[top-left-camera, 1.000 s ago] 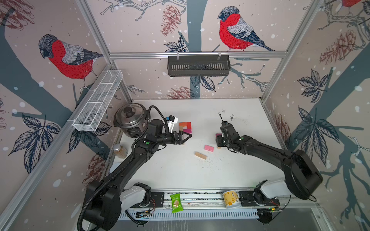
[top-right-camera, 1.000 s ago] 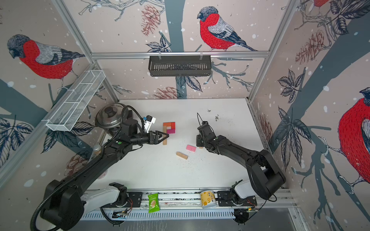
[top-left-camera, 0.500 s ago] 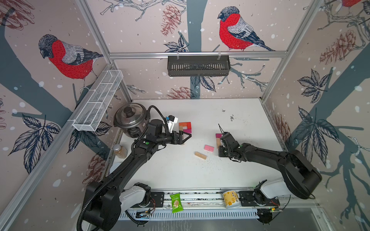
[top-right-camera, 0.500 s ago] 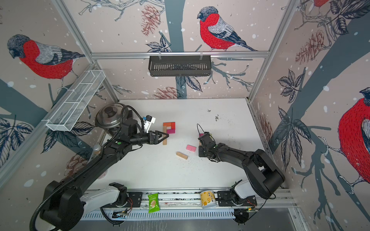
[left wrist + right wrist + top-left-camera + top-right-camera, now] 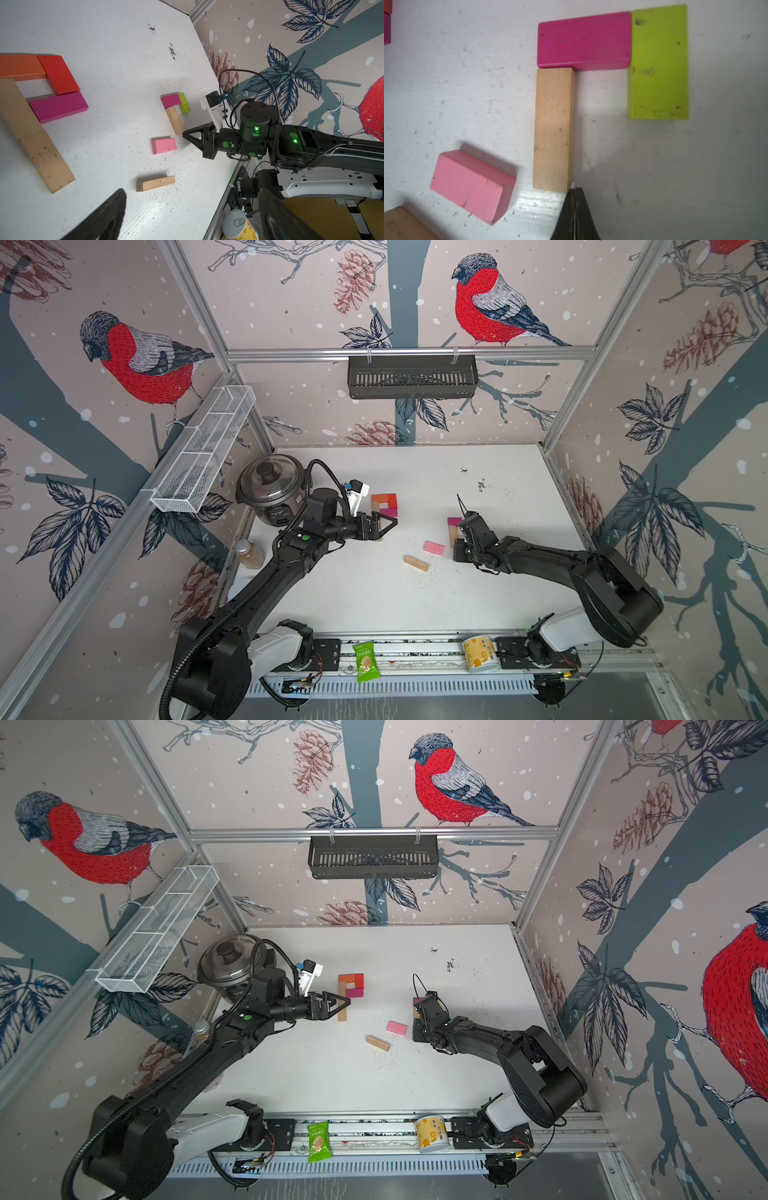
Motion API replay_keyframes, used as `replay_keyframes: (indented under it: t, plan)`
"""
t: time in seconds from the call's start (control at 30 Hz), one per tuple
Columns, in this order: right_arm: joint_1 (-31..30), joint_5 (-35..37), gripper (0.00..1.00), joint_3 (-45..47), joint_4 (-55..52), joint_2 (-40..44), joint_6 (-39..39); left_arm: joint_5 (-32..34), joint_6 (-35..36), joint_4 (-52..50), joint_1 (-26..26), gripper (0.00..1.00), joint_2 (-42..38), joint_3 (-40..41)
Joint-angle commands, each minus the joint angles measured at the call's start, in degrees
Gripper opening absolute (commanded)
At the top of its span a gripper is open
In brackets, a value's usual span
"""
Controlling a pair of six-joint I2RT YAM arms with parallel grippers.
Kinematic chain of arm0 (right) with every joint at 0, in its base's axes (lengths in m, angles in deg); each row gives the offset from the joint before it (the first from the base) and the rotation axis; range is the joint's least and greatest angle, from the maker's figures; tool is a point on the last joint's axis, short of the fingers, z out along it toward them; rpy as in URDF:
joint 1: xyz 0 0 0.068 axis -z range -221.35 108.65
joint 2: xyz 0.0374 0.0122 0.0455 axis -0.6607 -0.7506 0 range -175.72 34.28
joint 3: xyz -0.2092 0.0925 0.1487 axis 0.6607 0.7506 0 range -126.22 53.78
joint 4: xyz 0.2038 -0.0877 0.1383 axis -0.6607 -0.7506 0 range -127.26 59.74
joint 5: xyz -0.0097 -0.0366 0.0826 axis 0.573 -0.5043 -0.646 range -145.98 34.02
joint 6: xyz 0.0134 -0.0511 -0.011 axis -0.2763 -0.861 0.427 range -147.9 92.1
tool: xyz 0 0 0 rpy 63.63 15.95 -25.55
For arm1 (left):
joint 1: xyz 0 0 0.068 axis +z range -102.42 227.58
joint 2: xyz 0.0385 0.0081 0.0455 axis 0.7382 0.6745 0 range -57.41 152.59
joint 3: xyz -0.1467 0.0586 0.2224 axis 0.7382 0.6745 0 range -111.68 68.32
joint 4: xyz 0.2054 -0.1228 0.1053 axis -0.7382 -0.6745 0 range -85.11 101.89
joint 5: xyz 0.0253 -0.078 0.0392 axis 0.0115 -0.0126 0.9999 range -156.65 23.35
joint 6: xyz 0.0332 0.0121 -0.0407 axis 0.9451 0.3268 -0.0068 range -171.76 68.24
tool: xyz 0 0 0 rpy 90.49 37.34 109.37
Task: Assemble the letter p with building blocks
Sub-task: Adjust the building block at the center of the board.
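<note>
A finished letter p [image 5: 384, 506] lies near the left arm: orange, red and magenta blocks looping off a tan stem [image 5: 31, 133]. My left gripper [image 5: 392, 523] hovers open beside its stem, nothing between the fingers [image 5: 104, 218]. Further right lies a partial shape: a magenta block [image 5: 584, 40], a lime-green block [image 5: 658, 62] and a tan block [image 5: 553, 128]. My right gripper [image 5: 574, 189] is shut and empty, its tip at the near end of that tan block [image 5: 452, 535]. A loose pink block [image 5: 434, 547] and a loose tan block [image 5: 416, 563] lie between the arms.
A rice cooker [image 5: 270, 485] and a small jar [image 5: 248, 553] stand at the table's left edge. A green snack packet [image 5: 365, 662] and a yellow can [image 5: 480, 653] rest on the front rail. A wire basket [image 5: 203, 448] and a black shelf [image 5: 411, 375] hang on the walls.
My right gripper has shut and drawn back toward the front, from beside the magenta block to the tan block's near end. The left arm has not moved.
</note>
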Motion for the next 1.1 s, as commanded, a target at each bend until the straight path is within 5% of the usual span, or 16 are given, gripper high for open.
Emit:
replay_keyframes:
  t: [0.0, 0.53, 0.8, 1.07]
  plan:
    - [0.2, -1.6, 0.07, 0.4, 0.2, -0.6, 0.5, -0.3, 0.0, 1.4, 0.1, 0.97, -0.2, 0.1]
    - [0.2, -2.0, 0.11, -1.1, -4.8, 7.7, 0.8, -0.3, 0.0, 1.4, 0.1, 0.97, -0.2, 0.0]
    - [7.0, -3.9, 0.22, -9.0, -8.2, 7.6, -4.0, 0.0, -0.1, 1.2, 0.1, 0.97, -0.4, 0.2]
    - [17.0, -10.6, 0.65, -10.9, -5.5, 3.5, -5.6, 0.2, -0.5, 1.9, 0.1, 0.97, -0.6, 0.5]
